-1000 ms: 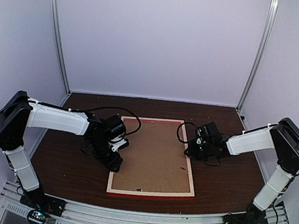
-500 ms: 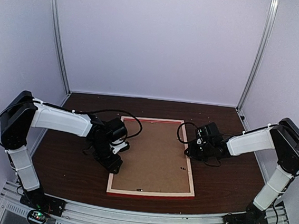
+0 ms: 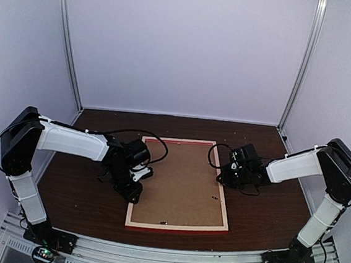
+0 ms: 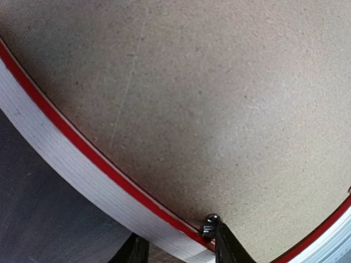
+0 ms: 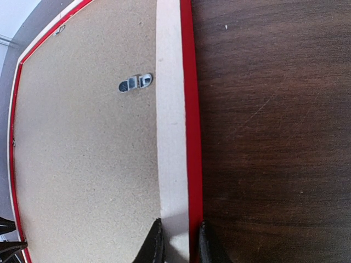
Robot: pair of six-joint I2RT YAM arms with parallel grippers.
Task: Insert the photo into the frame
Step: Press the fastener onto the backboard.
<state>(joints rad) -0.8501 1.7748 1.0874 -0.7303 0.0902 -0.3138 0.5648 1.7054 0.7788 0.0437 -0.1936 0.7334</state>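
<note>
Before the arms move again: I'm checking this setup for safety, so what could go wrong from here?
1. The right gripper clamps the frame by its right rail, while the left gripper only straddles the left rail. An uneven lift could twist or drop the frame.
2. The backing board fills the frame and no photo is in view. A metal clip lies on the board, so prying there might snag.

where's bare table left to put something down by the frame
Bare table runs between the frame and the back wall, and at the near right corner. Crowded: both long sides, where the left gripper and right gripper sit.
</note>
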